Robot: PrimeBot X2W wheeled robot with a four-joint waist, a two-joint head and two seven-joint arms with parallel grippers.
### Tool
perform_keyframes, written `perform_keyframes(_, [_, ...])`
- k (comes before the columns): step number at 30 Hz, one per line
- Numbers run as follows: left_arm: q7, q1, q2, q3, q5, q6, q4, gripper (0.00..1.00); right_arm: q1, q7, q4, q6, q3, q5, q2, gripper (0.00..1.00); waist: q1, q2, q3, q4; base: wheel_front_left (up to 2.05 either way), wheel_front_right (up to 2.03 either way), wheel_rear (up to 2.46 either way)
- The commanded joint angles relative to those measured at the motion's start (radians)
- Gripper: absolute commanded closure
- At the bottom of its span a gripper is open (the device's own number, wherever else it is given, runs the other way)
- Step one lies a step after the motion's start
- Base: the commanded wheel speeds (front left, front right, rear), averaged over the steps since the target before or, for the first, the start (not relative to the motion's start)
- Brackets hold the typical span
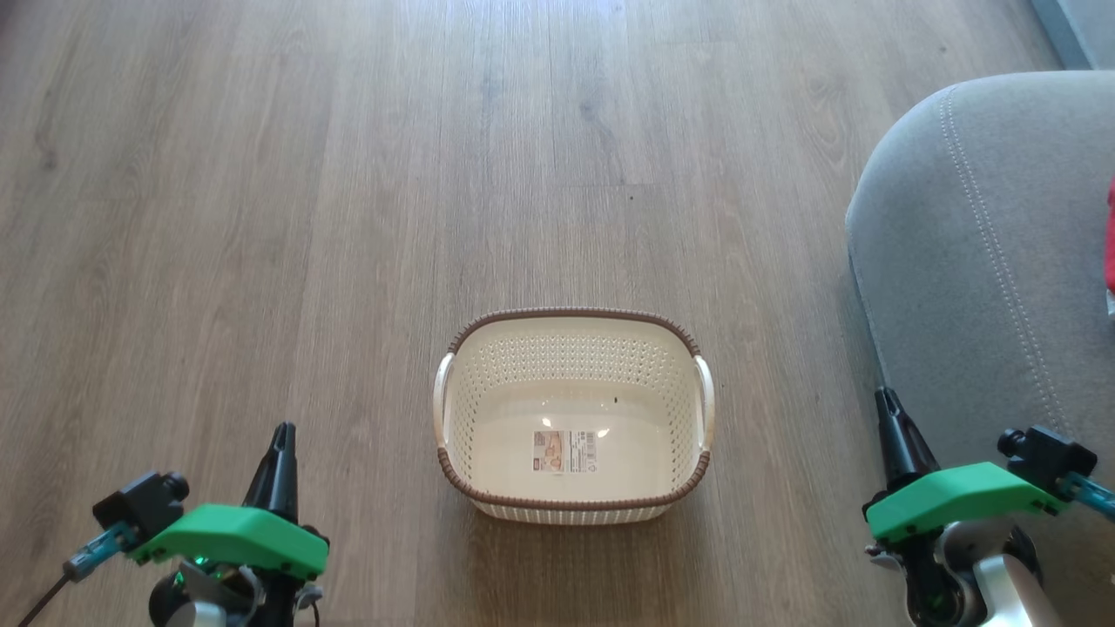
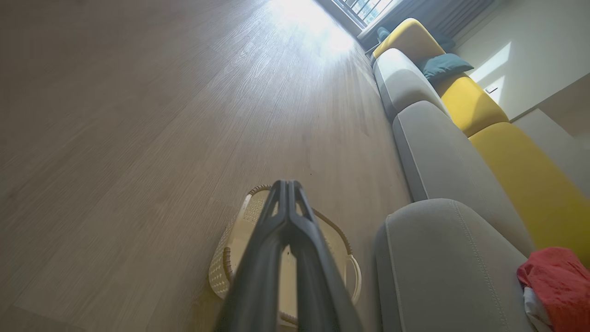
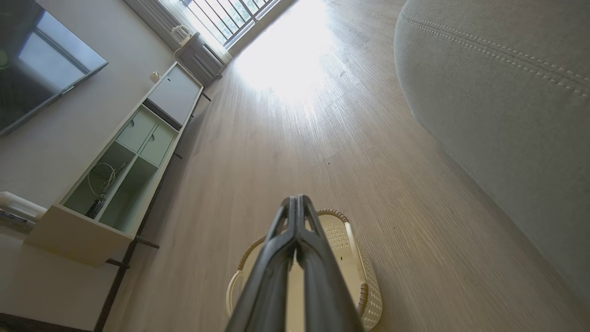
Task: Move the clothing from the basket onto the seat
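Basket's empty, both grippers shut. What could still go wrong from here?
Clothing lies on the seat but is nearly cut off in the head view, so a done-check there may misjudge. Right gripper hangs close to the seat's front; a swing could brush it. Basket, empty, sits on the floor just ahead; driving forward could shove it.

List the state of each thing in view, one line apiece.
basket: upright on the floor, empty apart from its label sticker.
clothing: heaped on the seat.
seat: bearing the clothing.
left gripper: jaws shut, empty.
right gripper: jaws shut, empty.
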Motion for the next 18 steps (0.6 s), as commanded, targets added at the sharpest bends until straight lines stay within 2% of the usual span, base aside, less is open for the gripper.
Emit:
perform_keyframes(1, [0.004,-0.035,0.007,0.021,-0.026,-0.006,-0.04,1.0,-0.024,0.005,-0.04,0.0,0.001,0.027,0.002,1.0,0.0,0.0,-0.001,0.0,0.0,0.0,0.0])
perform_keyframes(18, [0.053,-0.034,0.009,0.034,-0.215,-0.008,-0.063,1.0,-0.019,0.055,-0.072,0.0,-0.02,0.211,0.005,1.0,0.0,0.0,-0.011,-0.003,0.0,0.0,0.0])
